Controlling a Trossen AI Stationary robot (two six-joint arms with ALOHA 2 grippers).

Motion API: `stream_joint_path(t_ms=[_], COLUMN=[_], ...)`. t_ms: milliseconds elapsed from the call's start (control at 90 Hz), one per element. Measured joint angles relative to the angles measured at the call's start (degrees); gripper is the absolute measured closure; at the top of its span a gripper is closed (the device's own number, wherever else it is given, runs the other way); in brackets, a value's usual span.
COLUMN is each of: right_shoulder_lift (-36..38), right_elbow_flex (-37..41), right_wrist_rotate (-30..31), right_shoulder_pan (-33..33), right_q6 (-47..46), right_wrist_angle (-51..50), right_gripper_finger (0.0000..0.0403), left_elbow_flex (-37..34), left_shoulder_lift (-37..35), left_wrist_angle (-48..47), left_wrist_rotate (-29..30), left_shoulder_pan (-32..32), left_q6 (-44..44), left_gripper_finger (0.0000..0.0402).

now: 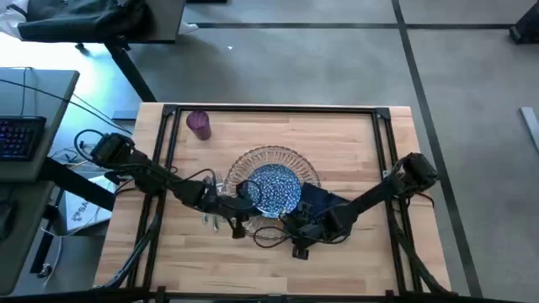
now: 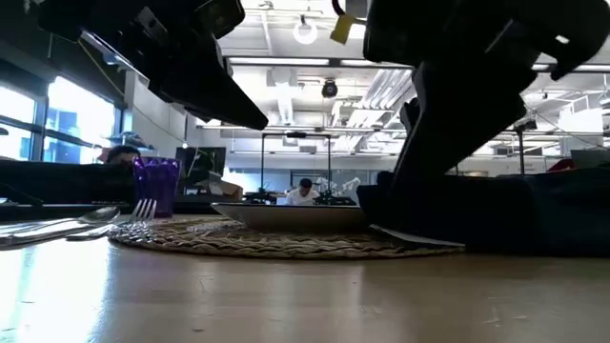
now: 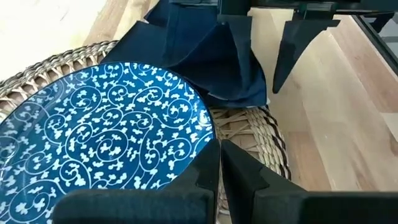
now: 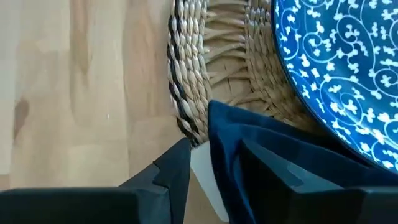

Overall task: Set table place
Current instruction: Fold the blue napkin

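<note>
napkin (image 4: 261, 155) under open right hand (image 4: 214, 171), overlapping wicker charger (image 4: 186, 74) edge

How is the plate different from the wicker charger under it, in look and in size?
The plate is glazed blue with white scroll patterns and looks smooth, while the charger is woven tan wicker with a dark strand near its rim. The charger is wider, so its edge shows all around the plate. The plate sits on top, whereas the charger lies flat on the table. Both are round.
</note>
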State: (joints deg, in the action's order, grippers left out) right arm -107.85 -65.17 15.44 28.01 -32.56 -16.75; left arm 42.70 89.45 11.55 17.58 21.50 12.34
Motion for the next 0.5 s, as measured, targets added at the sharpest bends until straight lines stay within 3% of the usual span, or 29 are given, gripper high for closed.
stream_joint_path(t_ms=[244,500], right_shoulder_lift=[0.18,0.33], right_elbow_flex=[0.00,-2.79], right_wrist_rotate=[-4.18,-3.95], right_shoulder_pan=[0.00,1.15], right_q6=[0.54,1.18], right_wrist_angle=[0.13,-3.59], right_gripper_finger=[0.0392,0.0401], left_elbow_flex=[0.00,0.00], left_shoulder_lift=[0.00,0.00], left_wrist_angle=[0.11,0.39], left_wrist_rotate=[0.00,-0.04], left_shoulder_pan=[0.00,0.00], left_q6=[-0.43,-0.44], left_gripper_finger=[0.0402,0.0402])
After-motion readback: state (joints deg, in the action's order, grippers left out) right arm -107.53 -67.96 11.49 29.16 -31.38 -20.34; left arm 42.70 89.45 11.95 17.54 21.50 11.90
